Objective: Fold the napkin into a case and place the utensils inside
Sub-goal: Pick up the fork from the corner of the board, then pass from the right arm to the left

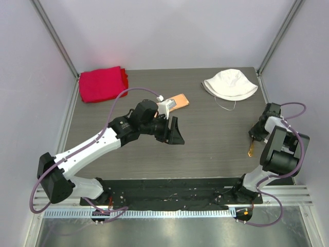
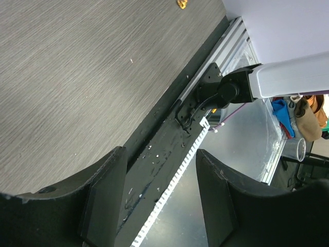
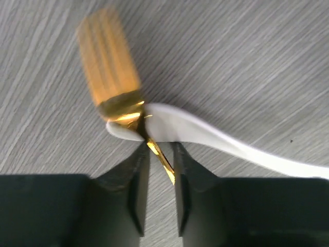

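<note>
Right gripper [image 3: 160,149] fingers are straddling shiny gold fork [image 3: 110,62] stem, narrowly apart, grip unclear; small white rounded spoon [image 3: 205,134] is lying at fingertips; left gripper [image 2: 160,157] is gaping.

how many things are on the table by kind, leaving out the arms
cloths: 2 (red cloth, peach napkin)
hats: 1 (white bucket hat)
utensils: 2 (gold utensil, white spoon)
total: 5

The table [image 1: 216,134] is matt grey wood grain. The napkin [image 1: 179,101] is shiny peach satin; the red cloth [image 1: 102,83], upper left, looks thick and soft. The fork [image 3: 110,72] is glossy gold metal, the spoon [image 3: 205,135] smooth glossy white.
</note>
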